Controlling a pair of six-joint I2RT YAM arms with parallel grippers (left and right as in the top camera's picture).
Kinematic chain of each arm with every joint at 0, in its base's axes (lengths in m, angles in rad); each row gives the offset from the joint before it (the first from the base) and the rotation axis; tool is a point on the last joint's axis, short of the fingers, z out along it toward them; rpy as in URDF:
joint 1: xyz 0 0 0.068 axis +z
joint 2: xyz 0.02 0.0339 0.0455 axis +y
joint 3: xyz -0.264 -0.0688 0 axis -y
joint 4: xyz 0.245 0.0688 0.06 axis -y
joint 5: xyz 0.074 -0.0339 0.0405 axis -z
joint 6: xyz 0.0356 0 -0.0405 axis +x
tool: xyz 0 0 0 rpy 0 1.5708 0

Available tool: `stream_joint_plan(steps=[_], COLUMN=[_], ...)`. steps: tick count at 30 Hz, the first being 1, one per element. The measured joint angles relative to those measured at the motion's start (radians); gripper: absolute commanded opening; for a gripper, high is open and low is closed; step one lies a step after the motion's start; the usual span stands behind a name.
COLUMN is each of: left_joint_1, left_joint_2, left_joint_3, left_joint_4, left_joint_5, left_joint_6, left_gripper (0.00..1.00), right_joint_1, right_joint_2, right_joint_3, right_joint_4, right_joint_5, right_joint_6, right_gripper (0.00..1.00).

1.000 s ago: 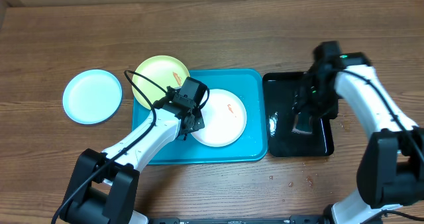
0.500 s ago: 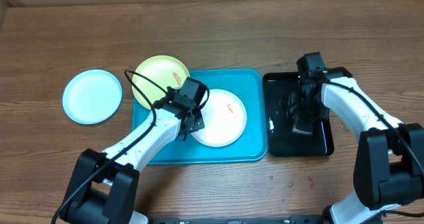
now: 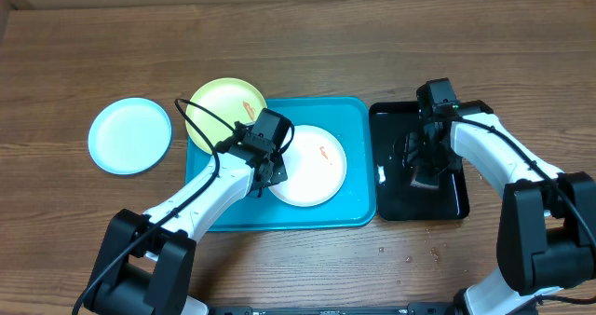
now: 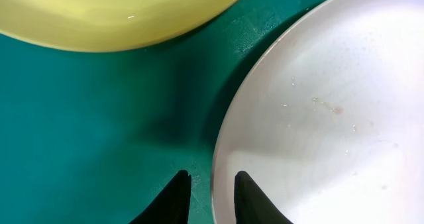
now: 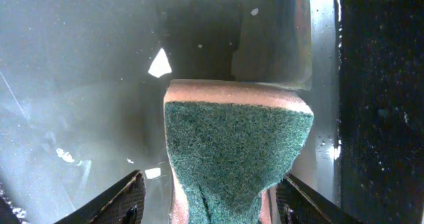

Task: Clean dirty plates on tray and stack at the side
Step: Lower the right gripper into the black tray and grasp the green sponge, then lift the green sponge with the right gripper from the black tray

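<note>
- Brown wood-grain bench (image 3: 372, 45): occupied by a large bright cyan-blue rectangular plastic tray (image 3: 354, 208) and, just beside it on the right, a narrower glossy black tray (image 3: 391, 205) marked with wet glints.
- Round white plastic plate (image 3: 312, 166): seated on the blue tray, its orange smear (image 3: 323, 152) not yet cleaned. Its left rim is straddled by the left fingers (image 4: 173, 201), which are set narrowly apart. Whether the rim is actually pinched cannot be told. If it is not, the white plate may be skated across the blue tray once scrubbing pressure is applied.
- Pale yellow-green round plate (image 3: 223, 105): laid across the blue tray's far left corner, partly over the bench and just beside the white plate, and likewise smeared. It could be nudged off the rim if the white plate is dragged leftward.
- Green-faced pink sponge (image 5: 238, 158): laid flat in the black tray, with the right fingers (image 5: 126, 201) seemingly closed on its sides. Water is likely to be dripped across the bench during transfer. The sponge may be twisted out of a soft grip under load.
- Light cyan round plate (image 3: 130, 135): set alone on the bench, well apart to the left, and judged to be the base of the stack. Wet plates laid on it may slide off centre.
</note>
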Motion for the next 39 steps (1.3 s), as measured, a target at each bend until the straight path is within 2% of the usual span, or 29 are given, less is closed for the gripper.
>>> stream_joint_plan(steps=[9,18,22,26,29,34,36,39], left_joint_1=[0.000,0.000,0.000,0.000,0.000,0.000,0.000,0.000], left_joint_2=[0.000,0.000,0.000,0.000,0.000,0.000,0.000,0.000], left_joint_3=[0.000,0.000,0.000,0.000,0.000,0.000,0.000,0.000], left_joint_4=[0.000,0.001,0.000,0.000,0.000,0.001,0.001,0.001], left_joint_5=[0.000,0.000,0.000,0.000,0.000,0.000,0.000,0.000], left_joint_6=[0.000,0.000,0.000,0.000,0.000,0.004,0.006,0.008], left_gripper=[0.25,0.25,0.25,0.26,0.27,0.33,0.34,0.34], right_joint_1=[-0.040,-0.076,-0.072,-0.071,-0.071,-0.071,-0.071,-0.071], right_joint_2=[0.000,0.000,0.000,0.000,0.000,0.000,0.000,0.000], right_joint_3=[0.000,0.001,0.000,-0.008,-0.028,-0.036,-0.035,-0.022], right_joint_4=[-0.042,-0.029,-0.026,0.000,0.029,0.036,0.028,0.005], right_joint_5=[0.001,-0.088,-0.091,-0.082,-0.076,-0.074,-0.075,-0.074], right_joint_6=[0.013,0.007,-0.001,0.000,-0.008,-0.002,-0.002,-0.008], right_gripper=[0.63,0.62,0.54,0.54,0.33,0.18,0.15,0.04])
